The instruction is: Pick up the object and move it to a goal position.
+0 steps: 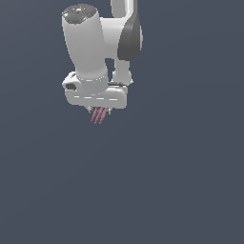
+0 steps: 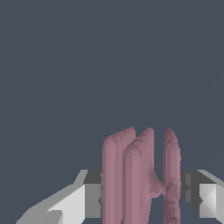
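The object is a tiny dull pink-red thing of three thin slanted strips. It hangs just below my white gripper in the exterior view. In the wrist view the object fills the space between the two fingers, which stand close against its sides. The gripper is shut on the object and holds it up against the plain dark grey background. The fingertips are mostly hidden by the hand in the exterior view.
The white arm rises from the hand to the top of the exterior view. Only a plain dark grey background shows around it.
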You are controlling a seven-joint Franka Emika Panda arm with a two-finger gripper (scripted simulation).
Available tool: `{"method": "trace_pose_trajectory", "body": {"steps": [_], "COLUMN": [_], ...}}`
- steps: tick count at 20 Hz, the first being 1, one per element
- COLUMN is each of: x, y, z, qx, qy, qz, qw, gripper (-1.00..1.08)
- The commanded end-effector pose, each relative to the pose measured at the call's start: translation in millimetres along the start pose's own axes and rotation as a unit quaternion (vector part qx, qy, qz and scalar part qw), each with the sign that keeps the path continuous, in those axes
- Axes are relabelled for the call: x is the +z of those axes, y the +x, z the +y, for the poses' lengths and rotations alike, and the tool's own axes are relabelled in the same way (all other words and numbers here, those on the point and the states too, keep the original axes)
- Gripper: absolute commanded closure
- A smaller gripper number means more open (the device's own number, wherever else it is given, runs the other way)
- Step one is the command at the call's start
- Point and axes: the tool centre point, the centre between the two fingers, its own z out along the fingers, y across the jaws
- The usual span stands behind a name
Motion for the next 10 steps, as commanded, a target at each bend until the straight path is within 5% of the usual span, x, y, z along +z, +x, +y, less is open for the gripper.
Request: {"method": "trace_pose_trajectory", "body": {"steps": [1,10], "x": [-22.5,-80.0], "y": [-10.4,-33.5], "z": [4.6,16.6], "qx": [0.0,0.0], "qy": [0.0,0.0], "qz": [0.0,0.0], "qw": [1.0,1.0], "gripper": [1.08,1.08]}}
